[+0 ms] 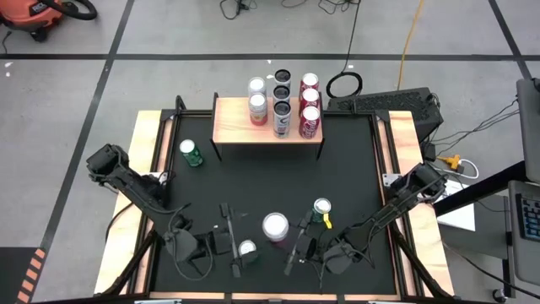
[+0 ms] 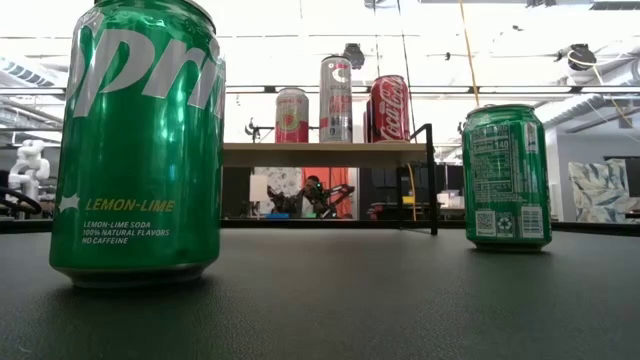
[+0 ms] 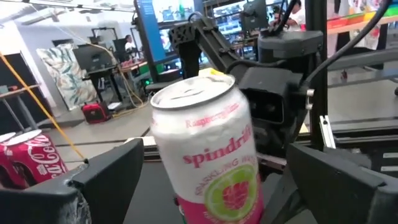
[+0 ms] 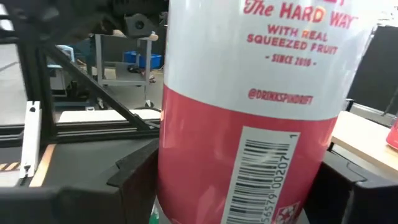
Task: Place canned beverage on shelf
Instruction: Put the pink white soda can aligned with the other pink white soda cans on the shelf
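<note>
Right gripper (image 1: 291,247) clamps the Spindrift can (image 1: 275,226) at six o'clock; left gripper (image 1: 229,241) wide, empty, alongside; shelf (image 1: 234,122) at twelve.

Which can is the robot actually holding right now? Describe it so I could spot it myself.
Start at the black table and look at its near edge, between the two arms. There the right pincer grips a white-and-pink Spindrift can, standing upright. The cans nearest it on the table are green; the similar white-and-pink ones stand far off on the wooden shelf.
</note>
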`<state>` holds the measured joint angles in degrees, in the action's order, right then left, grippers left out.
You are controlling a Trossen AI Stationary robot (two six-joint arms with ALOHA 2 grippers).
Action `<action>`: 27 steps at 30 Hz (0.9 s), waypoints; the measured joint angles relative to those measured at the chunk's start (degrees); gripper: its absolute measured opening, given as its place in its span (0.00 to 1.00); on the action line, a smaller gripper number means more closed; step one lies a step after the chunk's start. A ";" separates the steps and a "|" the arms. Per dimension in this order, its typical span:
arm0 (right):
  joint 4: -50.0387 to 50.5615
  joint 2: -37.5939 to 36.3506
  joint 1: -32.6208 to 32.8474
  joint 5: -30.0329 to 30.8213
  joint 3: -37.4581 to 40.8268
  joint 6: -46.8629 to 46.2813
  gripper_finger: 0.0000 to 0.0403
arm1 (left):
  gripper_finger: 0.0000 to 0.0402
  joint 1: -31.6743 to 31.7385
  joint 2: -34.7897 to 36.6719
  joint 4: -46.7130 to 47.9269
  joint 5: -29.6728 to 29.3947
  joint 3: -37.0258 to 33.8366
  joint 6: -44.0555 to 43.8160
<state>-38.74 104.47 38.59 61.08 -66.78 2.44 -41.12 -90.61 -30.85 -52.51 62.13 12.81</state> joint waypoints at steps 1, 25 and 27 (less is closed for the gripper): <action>0.00 0.00 0.16 -0.71 0.00 -0.02 0.70 | 0.99 0.00 0.00 0.24 0.02 0.00 -0.11; 14.45 -4.83 -0.96 -25.39 -0.02 -1.31 0.70 | 0.99 3.64 5.01 11.75 24.04 -0.04 -10.81; 15.15 -4.83 -1.73 -26.63 -0.02 -1.12 0.70 | 0.99 5.06 5.13 12.15 26.74 -0.04 -10.90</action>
<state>-23.60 99.63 36.86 34.46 -66.81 1.31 -36.06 -85.47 -18.70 -25.77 62.08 1.91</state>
